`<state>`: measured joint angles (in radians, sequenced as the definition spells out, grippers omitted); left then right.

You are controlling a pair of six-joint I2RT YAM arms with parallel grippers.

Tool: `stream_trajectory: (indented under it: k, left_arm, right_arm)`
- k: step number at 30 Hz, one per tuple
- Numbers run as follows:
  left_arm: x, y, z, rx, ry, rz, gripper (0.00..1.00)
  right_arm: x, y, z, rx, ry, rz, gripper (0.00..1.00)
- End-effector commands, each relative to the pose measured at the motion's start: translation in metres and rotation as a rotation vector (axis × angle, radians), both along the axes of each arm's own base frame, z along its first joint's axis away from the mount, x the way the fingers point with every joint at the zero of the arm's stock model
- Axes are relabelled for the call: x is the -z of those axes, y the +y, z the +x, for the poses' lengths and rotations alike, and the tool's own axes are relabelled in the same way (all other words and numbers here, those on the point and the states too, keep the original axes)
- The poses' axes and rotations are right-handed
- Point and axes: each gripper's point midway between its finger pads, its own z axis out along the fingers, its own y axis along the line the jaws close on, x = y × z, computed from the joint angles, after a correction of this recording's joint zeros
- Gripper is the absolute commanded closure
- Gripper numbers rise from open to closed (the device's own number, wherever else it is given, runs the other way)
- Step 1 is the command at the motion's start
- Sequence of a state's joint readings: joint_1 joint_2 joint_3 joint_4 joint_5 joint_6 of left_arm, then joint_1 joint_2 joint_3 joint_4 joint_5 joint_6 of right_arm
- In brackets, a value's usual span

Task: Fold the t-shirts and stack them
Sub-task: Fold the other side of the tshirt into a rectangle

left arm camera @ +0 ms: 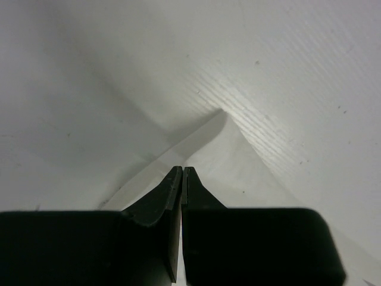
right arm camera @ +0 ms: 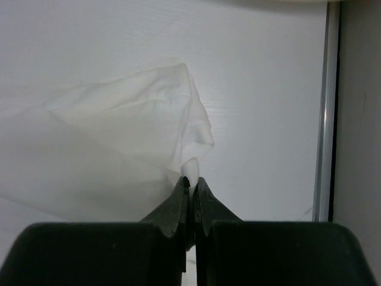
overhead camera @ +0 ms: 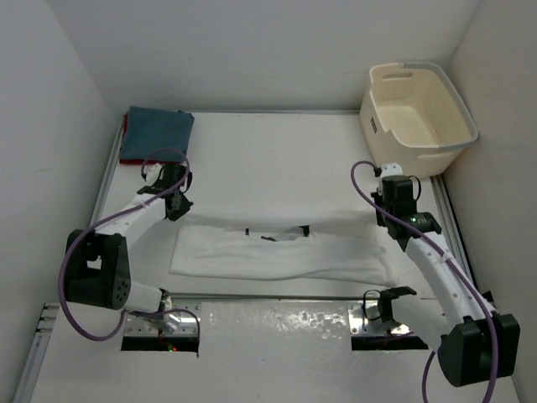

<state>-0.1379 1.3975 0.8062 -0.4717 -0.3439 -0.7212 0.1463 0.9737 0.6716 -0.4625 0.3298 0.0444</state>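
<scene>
The white t-shirt (overhead camera: 277, 252) is lying stretched across the middle of the table (overhead camera: 277, 159), with its far edge lifted at both ends; the left gripper (left arm camera: 181, 173) is pinching the left end, jaws pressed together; the right gripper (right arm camera: 190, 182) is nipping only a small tuft at the right end; that thin bite is risking a slip if the arms pull apart or move unevenly, which would leave a skewed, wrinkled fold; the blue-grey shirt (overhead camera: 159, 128) is sitting folded on the red shirt (overhead camera: 124, 144) at the far left, well apart.
</scene>
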Motion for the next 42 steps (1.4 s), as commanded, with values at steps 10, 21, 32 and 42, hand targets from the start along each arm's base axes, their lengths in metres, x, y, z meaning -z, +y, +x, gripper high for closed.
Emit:
stream_trajectory:
  k: [10, 21, 32, 42]
  left_arm:
    - [0.004, 0.006, -0.027, -0.057, -0.005, 0.003, 1.0]
    - [0.021, 0.007, -0.042, -0.08, 0.038, -0.006, 1.0]
    - [0.032, 0.011, -0.054, -0.094, 0.084, 0.013, 1.0]
    - [0.04, 0.01, -0.072, -0.113, 0.176, 0.004, 0.65]
  right_arm:
    - [0.026, 0.014, -0.062, 0.158, 0.047, 0.227, 1.0]
    - [0.057, 0.012, -0.113, 0.316, 0.19, 0.288, 1.0]
    - [0.081, 0.026, -0.148, 0.386, 0.343, 0.37, 1.0]
    - [0.074, 0.031, -0.132, 0.316, 0.33, 0.372, 0.33]
